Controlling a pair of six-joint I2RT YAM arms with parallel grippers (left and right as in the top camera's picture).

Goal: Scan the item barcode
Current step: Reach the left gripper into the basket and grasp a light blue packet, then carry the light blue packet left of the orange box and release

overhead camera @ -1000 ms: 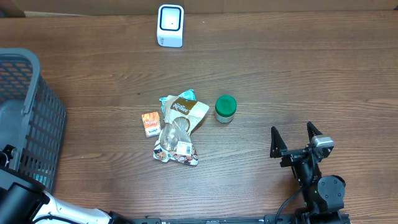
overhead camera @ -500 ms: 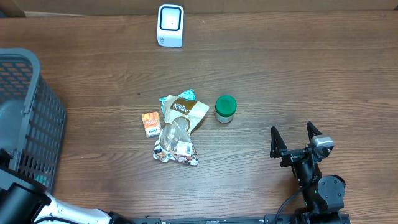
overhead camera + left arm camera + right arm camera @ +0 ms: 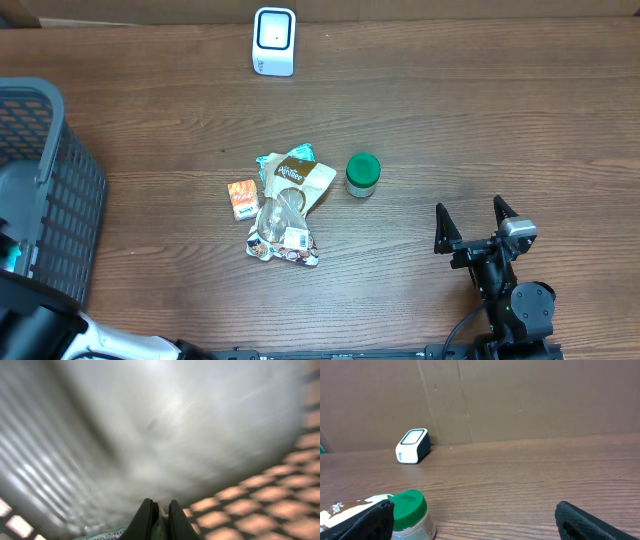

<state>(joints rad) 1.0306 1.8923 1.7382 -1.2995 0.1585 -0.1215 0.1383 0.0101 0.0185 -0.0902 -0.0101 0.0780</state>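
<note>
Dark wooden table [image 3: 450, 120], brown cardboard wall [image 3: 545, 400]

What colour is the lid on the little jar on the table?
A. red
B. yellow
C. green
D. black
C: in the overhead view the little jar beside the snack bags has a green lid, and the right wrist view shows the same green top.
</note>
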